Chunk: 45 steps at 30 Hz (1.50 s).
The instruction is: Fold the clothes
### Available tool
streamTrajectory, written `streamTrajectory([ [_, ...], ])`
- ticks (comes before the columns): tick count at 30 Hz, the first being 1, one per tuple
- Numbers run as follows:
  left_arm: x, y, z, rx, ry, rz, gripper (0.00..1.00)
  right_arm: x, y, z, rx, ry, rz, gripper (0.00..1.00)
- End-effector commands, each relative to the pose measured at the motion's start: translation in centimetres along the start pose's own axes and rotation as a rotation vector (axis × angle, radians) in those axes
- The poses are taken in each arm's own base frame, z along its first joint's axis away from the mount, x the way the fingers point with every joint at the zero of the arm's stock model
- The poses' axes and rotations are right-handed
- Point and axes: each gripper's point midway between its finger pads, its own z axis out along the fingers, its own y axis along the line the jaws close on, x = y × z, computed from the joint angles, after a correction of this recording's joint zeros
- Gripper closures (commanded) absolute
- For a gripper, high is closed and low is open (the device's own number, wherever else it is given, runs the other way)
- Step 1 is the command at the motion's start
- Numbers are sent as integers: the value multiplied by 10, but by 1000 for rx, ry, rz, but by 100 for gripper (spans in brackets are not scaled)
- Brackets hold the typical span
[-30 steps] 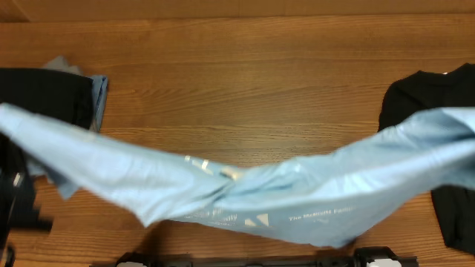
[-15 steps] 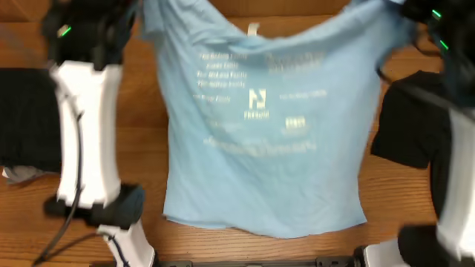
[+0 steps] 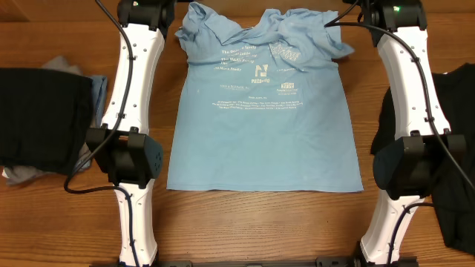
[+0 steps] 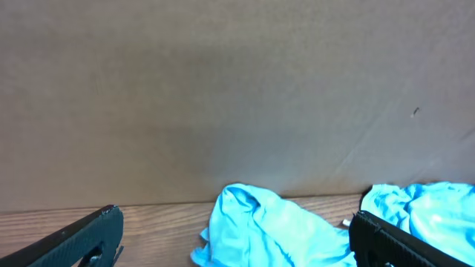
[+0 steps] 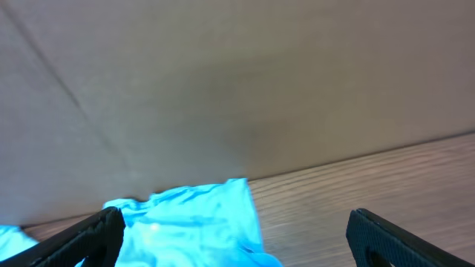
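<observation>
At the far edge of the desk [image 3: 260, 230], the left gripper [image 4: 234, 226] is standing wide open, its two matte black fingers [image 4: 89, 241] splayed toward the corners of the wrist view and gripping nothing. A soft, crumpled fold of the sky-blue T-shirt [image 4: 274, 233] is lying below the gap. The right gripper [image 5: 234, 222] is likewise gaping open and empty, with a rumpled corner of the same cotton lying under it. A plain, cardboard-brown wall [image 4: 223, 89] is rising behind both.

From overhead, the T-shirt is lying spread on the wood-grained desk between the two arms, its body mostly smooth and roughly rectangular. White lettering is showing across the upper half. The collar and sleeves are bunching in wrinkles at the far end, and the hem is running nearly straight along the near side.

A folded black garment [image 3: 37, 119] is resting to the left, with grey cloth [image 3: 22, 174] and a blue edge [image 3: 99, 93] peeking from beneath. A rumpled black T-shirt [image 3: 453, 96] is lying to the right.
</observation>
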Motion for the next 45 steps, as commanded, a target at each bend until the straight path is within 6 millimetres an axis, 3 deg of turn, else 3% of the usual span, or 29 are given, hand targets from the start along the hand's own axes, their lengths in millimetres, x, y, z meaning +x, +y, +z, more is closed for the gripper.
streamTrajectory([
  [1,-46,9,-60,-13,-78,25,0,-44,-30,-49,95,-89,0,0],
  [4,-43,11,-94,-16,-20,-39,0,-39,-42,-81,95,-28,21,0],
  [8,-17,15,-131,-34,117,-122,0,-14,-49,-121,48,110,97,0],
  [10,0,16,-149,-40,197,-114,2,2,-50,-143,-7,197,123,15],
  [11,8,17,-157,-41,235,-111,13,7,-50,-149,-26,223,128,32],
  [13,24,14,-171,-24,311,-112,91,21,-52,-165,-65,297,145,74],
  [14,36,11,-178,-7,367,-132,96,31,-54,-172,-77,341,155,96],
  [19,94,0,-200,27,636,-181,96,82,-60,-195,-65,574,169,96],
  [23,128,-4,-203,17,776,-170,96,116,-61,-207,-44,729,202,96],
  [28,177,-23,-198,21,936,-117,96,161,-52,-204,-77,894,228,96],
  [36,248,-48,-179,30,1081,-41,96,245,-57,-184,-33,1105,235,96],
  [45,322,-52,-164,20,1184,-53,96,321,-59,-168,-29,1210,251,96],
])
